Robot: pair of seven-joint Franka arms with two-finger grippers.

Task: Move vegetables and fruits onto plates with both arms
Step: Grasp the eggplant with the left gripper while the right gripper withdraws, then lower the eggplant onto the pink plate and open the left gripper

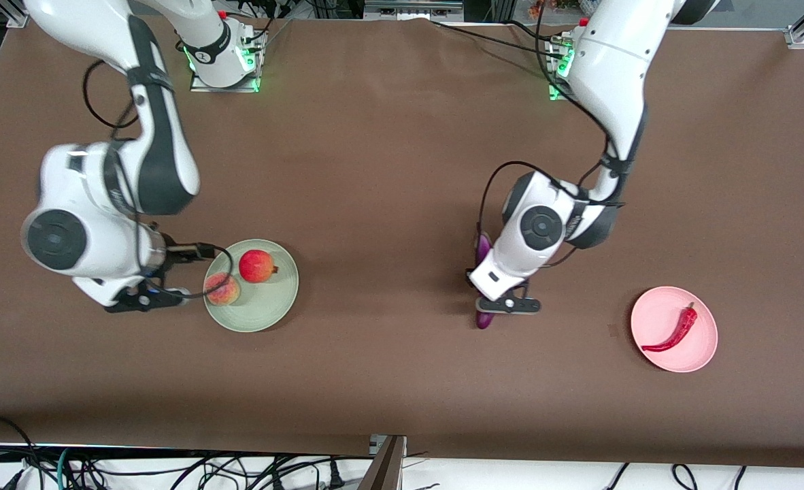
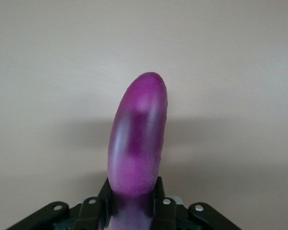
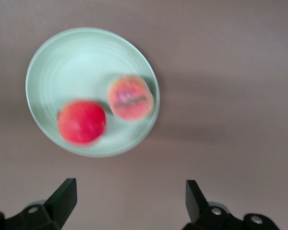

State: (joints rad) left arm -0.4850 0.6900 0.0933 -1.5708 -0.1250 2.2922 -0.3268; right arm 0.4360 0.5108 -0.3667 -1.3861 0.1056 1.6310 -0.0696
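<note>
The eggplant (image 2: 138, 143) is above the brown table (image 1: 388, 170) near its middle, lengthwise toward the front camera, and my left gripper (image 2: 132, 203) holds it: in the left wrist view my two fingers (image 2: 158, 194) press against its flanks, so I record that pincer as clenched on the eggplant, which is held up off the table surface. From the front view only both ends of the purple body show past my left wrist, one end nearer the camera and one farther. Toward the left arm's end of the table sits the pink plate (image 1: 698, 357), well apart from the eggplant, with the red chili pepper (image 1: 675, 330) lying curved across it. Toward the right arm's end sits the green plate (image 1: 273, 306), holding the pomegranate (image 1: 257, 265) and, beside it and nearer the camera, the peach (image 1: 223, 288); whether the two fruits touch I cannot tell. My right gripper (image 3: 129, 194) is up in the air beside the green plate's edge, over bare table; its fingers (image 3: 62, 196) stand wide apart with nothing between them, so I record it as released and empty. The peach lies just beside that gripper in the front view.
</note>
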